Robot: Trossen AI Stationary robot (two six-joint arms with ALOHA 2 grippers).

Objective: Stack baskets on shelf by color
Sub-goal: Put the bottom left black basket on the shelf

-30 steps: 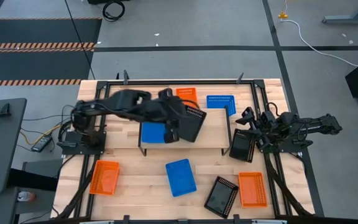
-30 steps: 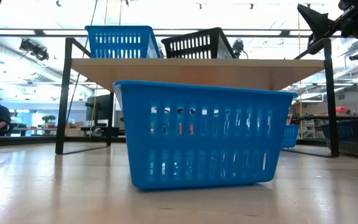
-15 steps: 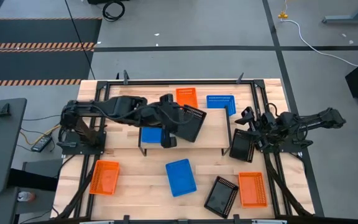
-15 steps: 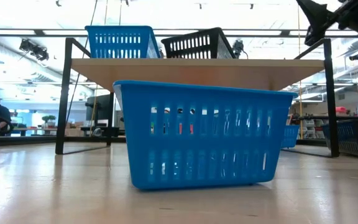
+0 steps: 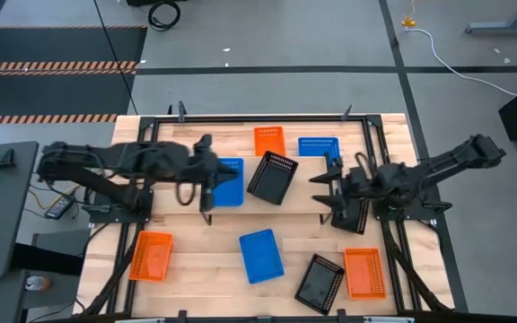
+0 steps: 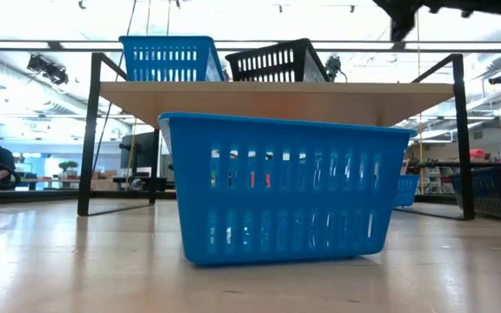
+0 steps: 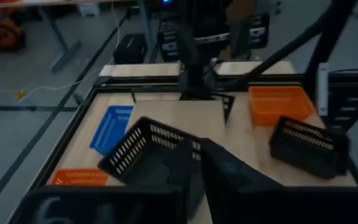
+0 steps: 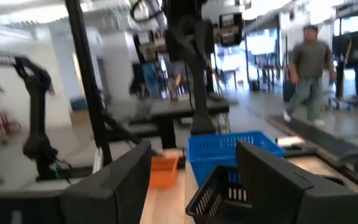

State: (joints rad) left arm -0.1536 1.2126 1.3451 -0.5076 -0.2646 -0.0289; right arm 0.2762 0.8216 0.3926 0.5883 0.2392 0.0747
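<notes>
The light-wood shelf (image 5: 294, 202) bears a blue basket (image 5: 227, 182) at its left end and a black basket (image 5: 272, 177) beside it; both rest on their bottoms and also show in the low view, blue (image 6: 170, 58) and black (image 6: 277, 61). My left gripper (image 5: 207, 170) is shut and empty, above the shelf's left end beside the blue basket. My right gripper (image 5: 321, 190) is open and empty, above the shelf's right end, pointing at the black basket (image 8: 219, 193). Another black basket (image 5: 350, 213) lies on the table under my right arm.
Loose baskets lie on the table: orange (image 5: 268, 140) and blue (image 5: 318, 146) behind the shelf, orange (image 5: 151, 255), blue (image 5: 260, 255), black (image 5: 319, 282) and orange (image 5: 364, 272) in front. The shelf's right third is bare. A person walks in the room (image 8: 306, 68).
My left gripper has drawn back from the black basket toward the table's left edge, leaving that basket standing on the shelf. My right gripper has gone from above the black basket on the table toward the left, over the shelf's right end.
</notes>
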